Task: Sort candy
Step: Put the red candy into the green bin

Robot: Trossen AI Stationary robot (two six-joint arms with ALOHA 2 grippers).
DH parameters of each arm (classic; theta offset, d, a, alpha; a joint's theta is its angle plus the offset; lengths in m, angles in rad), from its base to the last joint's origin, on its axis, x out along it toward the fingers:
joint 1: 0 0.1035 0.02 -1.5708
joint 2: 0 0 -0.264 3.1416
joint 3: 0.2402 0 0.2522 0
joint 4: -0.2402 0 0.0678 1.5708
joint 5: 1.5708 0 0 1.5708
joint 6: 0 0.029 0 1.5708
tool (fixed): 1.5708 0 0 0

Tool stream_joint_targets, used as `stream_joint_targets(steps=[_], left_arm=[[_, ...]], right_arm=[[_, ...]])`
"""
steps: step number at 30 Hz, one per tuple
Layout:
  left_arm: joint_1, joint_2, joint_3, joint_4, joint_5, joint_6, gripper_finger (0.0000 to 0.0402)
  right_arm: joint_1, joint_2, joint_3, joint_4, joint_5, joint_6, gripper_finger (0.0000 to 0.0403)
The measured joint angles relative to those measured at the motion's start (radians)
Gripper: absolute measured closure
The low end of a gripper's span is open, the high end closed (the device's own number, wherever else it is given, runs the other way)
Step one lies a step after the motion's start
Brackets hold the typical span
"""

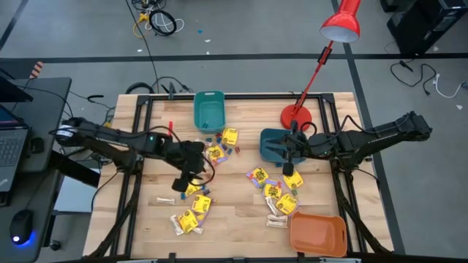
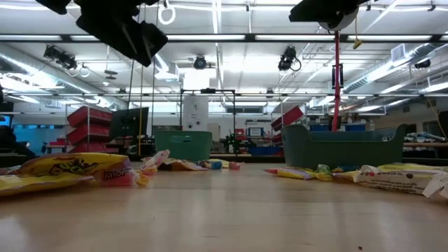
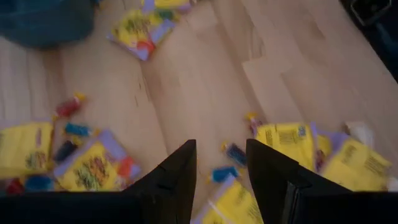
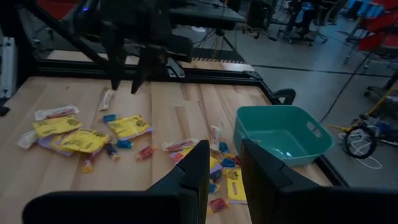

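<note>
Candy lies scattered on the wooden table: yellow packets near the front left, more packets right of the middle, and small blue and red pieces by the teal bin. My left gripper hangs open above a yellow packet and small blue pieces, touching nothing; its fingers stand apart. My right gripper is open and hovers high over the dark teal bin. In the right wrist view its fingers point over packets toward the left arm.
A light teal bin sits at the far middle, also seen as the teal bin. An orange bin is at the near right corner. A red lamp base stands behind the dark bin. Bare wood lies between the candy groups.
</note>
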Motion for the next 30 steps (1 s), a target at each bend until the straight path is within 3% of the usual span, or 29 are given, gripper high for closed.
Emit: stream_joint_targets(steps=[13, 25, 30], left_arm=[[-0.016, 0.005, -0.268, 0.376, -0.134, 0.0, 0.0259], [-0.016, 0.005, -0.495, 0.718, -0.165, 0.078, 0.0259], [-0.016, 0.005, -0.53, 0.751, -0.166, 0.079, 0.0259]], right_arm=[[0.029, -0.008, 0.0, -0.029, -0.033, 0.01, 0.0325], [0.039, -0.027, 0.0, -0.029, -0.033, 0.018, 0.0325], [0.039, -0.027, 0.0, -0.029, -0.033, 0.018, 0.0325]])
